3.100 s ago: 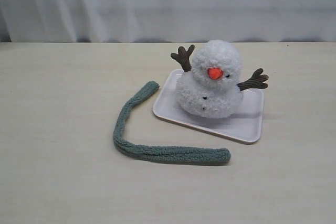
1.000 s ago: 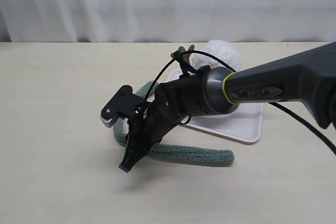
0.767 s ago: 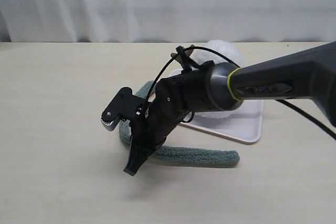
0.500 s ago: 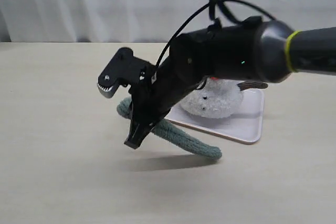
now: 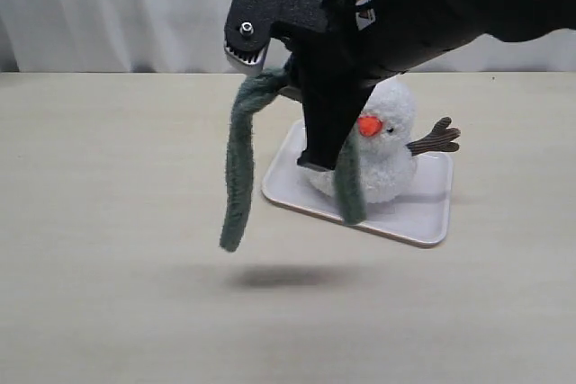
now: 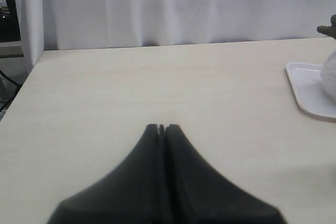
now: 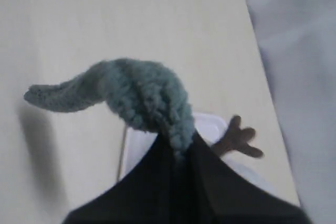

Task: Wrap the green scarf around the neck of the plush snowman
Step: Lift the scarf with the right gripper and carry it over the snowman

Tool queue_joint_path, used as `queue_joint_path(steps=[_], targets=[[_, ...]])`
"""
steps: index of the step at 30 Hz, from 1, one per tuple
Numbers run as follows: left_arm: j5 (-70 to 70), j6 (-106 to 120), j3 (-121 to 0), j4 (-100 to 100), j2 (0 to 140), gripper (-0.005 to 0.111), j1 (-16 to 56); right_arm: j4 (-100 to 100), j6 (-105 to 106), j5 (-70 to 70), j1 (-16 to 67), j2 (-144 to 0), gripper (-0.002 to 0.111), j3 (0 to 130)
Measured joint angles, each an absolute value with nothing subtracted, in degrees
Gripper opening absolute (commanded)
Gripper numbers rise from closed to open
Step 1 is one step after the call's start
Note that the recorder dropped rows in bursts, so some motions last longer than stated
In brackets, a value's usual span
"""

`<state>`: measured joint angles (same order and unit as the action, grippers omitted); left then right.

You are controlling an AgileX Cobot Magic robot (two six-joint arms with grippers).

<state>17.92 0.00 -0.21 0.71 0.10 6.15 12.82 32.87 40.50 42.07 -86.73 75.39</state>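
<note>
The green scarf [image 5: 236,177] is off the table and droops in two strands, one left of the tray and one [image 5: 349,188] in front of the snowman. My right gripper [image 5: 304,123] is shut on it near its middle. In the right wrist view the scarf [image 7: 142,93] bunches at the fingertips [image 7: 178,142]. The white plush snowman [image 5: 389,164] stands on the tray behind the arm; its orange nose [image 5: 369,125] and one twig arm [image 5: 434,138] show, and its neck [image 5: 387,139] is partly hidden. My left gripper [image 6: 163,128] is shut and holds nothing, well away from the snowman.
A white rectangular tray [image 5: 423,215] holds the snowman at the table's right middle; its corner [image 6: 310,94] shows in the left wrist view. A white curtain [image 5: 108,6] runs behind the table. The scarf's shadow [image 5: 288,276] lies on the beige tabletop.
My right arm reached in, shut on the scarf lying on the table, and lifted it up and rightward. The scarf now hangs in the air beside the snowman.
</note>
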Motion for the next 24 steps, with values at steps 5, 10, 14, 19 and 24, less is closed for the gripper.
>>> queue_joint_path(steps=[5, 10, 14, 19, 24], targets=[[17.92, 0.0, -0.21, 0.71, 0.1, 0.0, 6.15, 31.35, 19.97, 42.55, 42.07, -87.98, 0.004, 75.39], [17.92, 0.0, -0.21, 0.71, 0.1, 0.0, 6.15, 44.42, 8.86, 42.69, 41.94, -91.34, 0.004, 75.39], [17.92, 0.0, -0.21, 0.71, 0.1, 0.0, 6.15, 49.81, 4.7, 42.58, 39.55, -94.97, 0.004, 75.39], [17.92, 0.0, -0.21, 0.71, 0.1, 0.0, 6.15, 53.77, -1.65, 42.06, 34.99, -98.33, 0.004, 75.39], [17.92, 0.0, -0.21, 0.71, 0.1, 0.0, 6.15, 55.52, -4.89, 39.93, 30.92, -98.9, 0.004, 75.39]])
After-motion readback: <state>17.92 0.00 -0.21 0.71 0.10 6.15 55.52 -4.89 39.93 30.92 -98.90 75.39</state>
